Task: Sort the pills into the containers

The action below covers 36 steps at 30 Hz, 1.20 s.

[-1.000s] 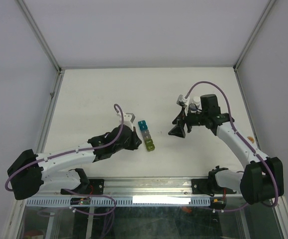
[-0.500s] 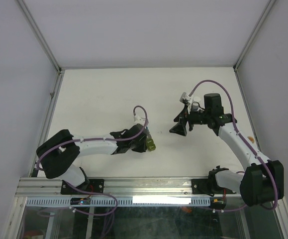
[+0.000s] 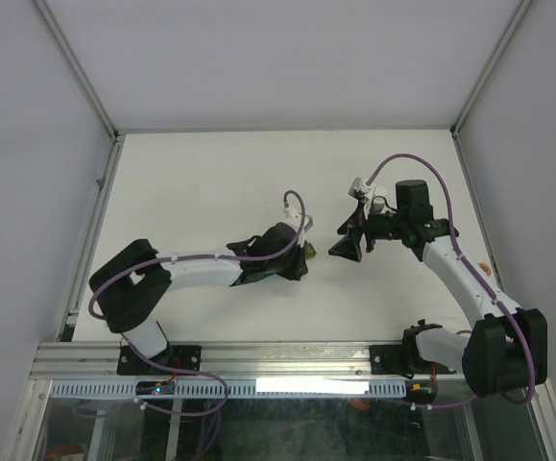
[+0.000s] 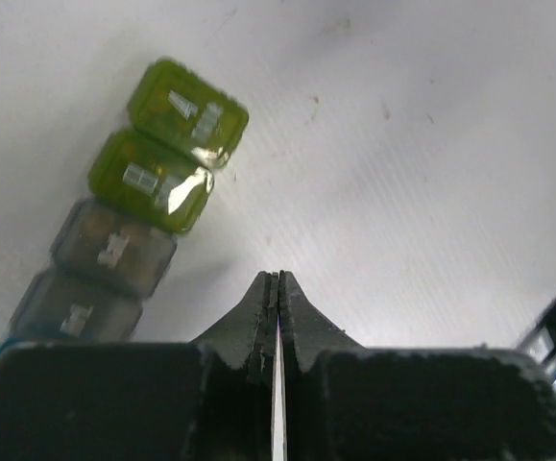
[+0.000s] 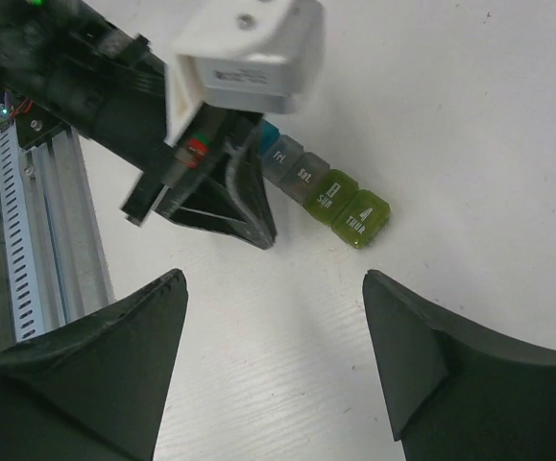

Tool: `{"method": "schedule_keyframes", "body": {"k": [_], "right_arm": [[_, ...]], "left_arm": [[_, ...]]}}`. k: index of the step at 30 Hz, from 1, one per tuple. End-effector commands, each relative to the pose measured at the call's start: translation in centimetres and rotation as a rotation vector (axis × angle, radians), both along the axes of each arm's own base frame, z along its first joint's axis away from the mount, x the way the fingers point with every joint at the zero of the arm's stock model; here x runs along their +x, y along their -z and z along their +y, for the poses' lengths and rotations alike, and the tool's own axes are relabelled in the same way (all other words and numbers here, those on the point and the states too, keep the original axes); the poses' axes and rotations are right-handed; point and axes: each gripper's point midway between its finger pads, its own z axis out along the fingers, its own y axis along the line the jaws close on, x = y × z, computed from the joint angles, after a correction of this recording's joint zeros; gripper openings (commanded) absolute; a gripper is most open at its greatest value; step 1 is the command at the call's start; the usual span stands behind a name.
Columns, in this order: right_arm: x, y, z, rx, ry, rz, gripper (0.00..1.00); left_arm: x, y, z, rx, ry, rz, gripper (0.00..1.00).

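Left tool (image 4: 276, 280), clenched empty, is sitting beside the containers (image 4: 150, 181), covering most from overhead; right tool (image 5: 273, 286) is hovering released.

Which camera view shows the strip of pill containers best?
The right wrist view: the containers are sharp there, with letters on the lids; only the far end hides behind the left gripper. The left wrist view shows four lids, close but blurred. The top view shows only a green end beside the left arm.

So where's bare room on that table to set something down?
Bare: the far half of the table beyond both arms, and the near strip between their bases. Crowded: the middle, where left claw, containers and right claw meet.
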Motion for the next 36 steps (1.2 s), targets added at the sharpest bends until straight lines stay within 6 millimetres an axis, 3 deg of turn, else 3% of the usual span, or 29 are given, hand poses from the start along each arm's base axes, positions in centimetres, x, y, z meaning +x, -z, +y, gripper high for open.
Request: {"method": "schedule_keyframes", "body": {"k": [1, 6, 8, 10, 11, 14, 15, 19, 23, 29, 36], "right_arm": [[0.8, -1.7, -0.1, 0.010, -0.012, -0.080, 0.77], [0.2, -2.1, -0.1, 0.016, -0.062, -0.131, 0.81], [-0.2, -2.3, 0.1, 0.022, -0.097, -0.165, 0.86], [-0.5, -2.8, 0.3, 0.023, -0.139, -0.214, 0.91], [-0.6, -3.1, 0.5, 0.024, -0.169, -0.252, 0.95], [-1.3, -4.4, 1.5, 0.040, -0.279, -0.352, 0.99], [-1.8, -4.4, 1.6, 0.045, -0.321, -0.368, 0.99], [-2.5, -5.0, 2.7, 0.069, -0.470, -0.490, 0.99], [-3.2, -2.7, 4.0, 0.035, -0.561, -0.509, 0.99], [-4.9, 0.0, 4.1, 0.033, -0.584, -0.453, 0.95], [-5.0, 0.4, 3.9, 0.020, -0.561, -0.472, 0.95]], "left_arm": [[-0.8, -4.7, 1.7, -0.125, 0.035, -0.120, 0.01], [-1.9, -7.7, 5.5, -0.186, -0.013, -0.231, 0.17], [-2.2, -8.6, 6.4, -0.205, 0.005, -0.292, 0.29], [-2.3, -9.3, 7.3, -0.215, 0.033, -0.385, 0.49], [-2.1, -10.2, 7.4, -0.233, 0.053, -0.464, 0.66], [-1.6, -11.0, 8.5, -0.244, 0.065, -0.636, 0.93], [-1.1, -10.9, 9.2, -0.229, 0.041, -0.671, 0.98], [-0.3, -10.1, 10.2, -0.193, 0.041, -0.691, 0.99], [-1.7, -8.2, 10.4, -0.206, 0.126, -0.679, 0.99], [-1.7, -7.3, 10.9, -0.222, 0.125, -0.725, 0.91], [-1.1, -5.0, 10.3, -0.166, 0.193, -0.646, 0.90]]}}
